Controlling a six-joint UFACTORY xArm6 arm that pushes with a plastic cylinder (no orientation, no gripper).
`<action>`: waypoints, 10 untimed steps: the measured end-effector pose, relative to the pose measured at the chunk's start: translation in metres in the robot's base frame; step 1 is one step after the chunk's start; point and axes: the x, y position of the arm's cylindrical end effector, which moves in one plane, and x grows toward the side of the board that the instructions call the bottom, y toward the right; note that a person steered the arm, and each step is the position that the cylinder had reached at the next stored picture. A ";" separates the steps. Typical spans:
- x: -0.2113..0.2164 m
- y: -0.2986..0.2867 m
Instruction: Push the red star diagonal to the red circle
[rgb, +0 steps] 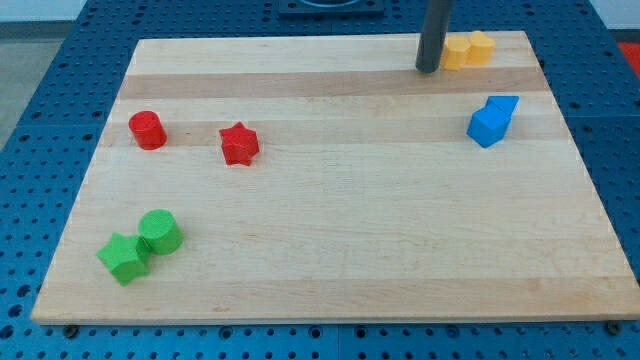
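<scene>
The red star (239, 143) lies on the wooden board (330, 240) at the left, level with the red circle (147, 130), which is to its left with a gap between them. My tip (428, 68) rests on the board near the view's top right, far from both red blocks and just left of the yellow blocks (468, 49).
Two yellow blocks sit touching at the top right edge. Two blue blocks (492, 120) sit touching at the right. A green star (124, 258) and a green circle (160, 232) sit touching at the bottom left.
</scene>
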 end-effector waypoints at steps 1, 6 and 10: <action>0.025 -0.019; 0.170 -0.170; 0.156 -0.262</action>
